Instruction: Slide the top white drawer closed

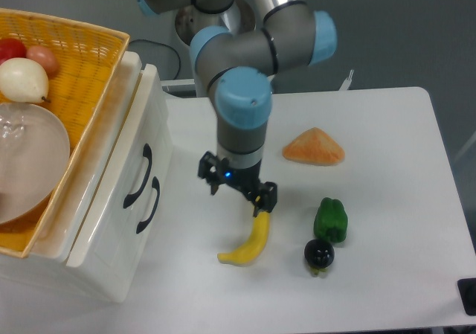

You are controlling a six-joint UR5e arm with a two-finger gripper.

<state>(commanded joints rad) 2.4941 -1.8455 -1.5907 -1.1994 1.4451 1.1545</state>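
**Top drawer sitting flush, arm moving over the banana**

White tabletop (pixel 387 126) fills most of the view, with a grey wall behind it. Way over at 9 o'clock there's a yellow wicker basket (pixel 82 59) on top of the white cabinet (pixel 97 267), holding a pale pinkish bowl (pixel 30 163), a pale pear (pixel 22 79) and a couple of red fruits. On the cabinet front, the top white drawer (pixel 137 137) looks pushed in, its black curved handle (pixel 137 175) level with the lower drawer's handle (pixel 149 204) just beside it.

Near the centre, the gripper (pixel 238 189) hangs pointing down, well apart from the cabinet, with its fingers spread and nothing between them. One fingertip sits right over the top end of the banana (pixel 249 243); can't tell if it's touching.

Toward 3 o'clock from the gripper lies an orange wedge of bread (pixel 314 147). Around 4 o'clock sit a green pepper (pixel 331 219) and a small dark round fruit (pixel 319 254) just below it.
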